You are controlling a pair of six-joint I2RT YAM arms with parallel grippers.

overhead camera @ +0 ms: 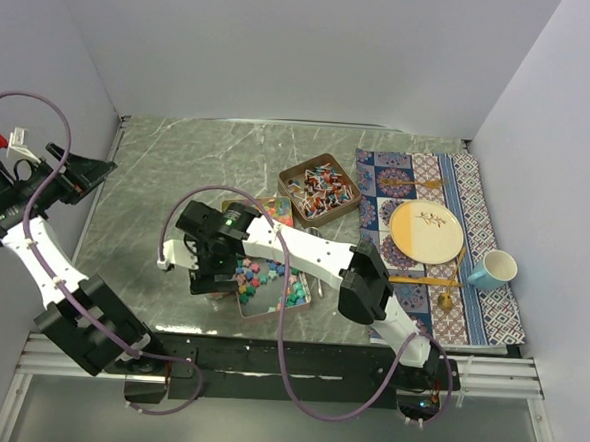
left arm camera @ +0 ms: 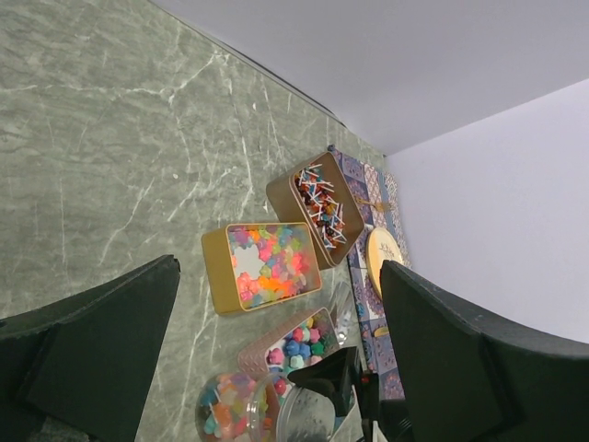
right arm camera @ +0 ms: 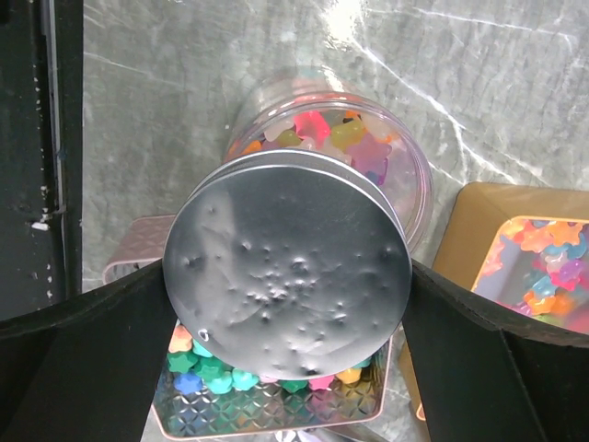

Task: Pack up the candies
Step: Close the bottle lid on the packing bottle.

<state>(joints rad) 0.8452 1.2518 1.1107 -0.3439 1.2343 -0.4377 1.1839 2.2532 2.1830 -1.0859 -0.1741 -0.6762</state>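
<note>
My right gripper (right arm camera: 289, 287) is wide open around a round silver lid (right arm camera: 287, 249), held just above a clear jar (right arm camera: 373, 152) full of pastel star candies. In the top view the right gripper (overhead camera: 212, 266) hides the jar. A rose tin (right arm camera: 276, 405) with star candies (overhead camera: 266, 279) lies just below the lid. A bronze tin of pastel candies (left arm camera: 269, 260) and a tin of twist-wrapped candies (overhead camera: 319, 189) stand behind it. The left wrist view shows the jar (left arm camera: 225, 405) and the lid (left arm camera: 308, 419). My left gripper (overhead camera: 83, 173) is open and empty, raised at the far left.
A patterned placemat (overhead camera: 477, 187) at the right holds a plate (overhead camera: 427, 232), a light blue cup (overhead camera: 494, 268) and utensils. White walls close in on the left, back and right. The right arm reaches across the table's middle.
</note>
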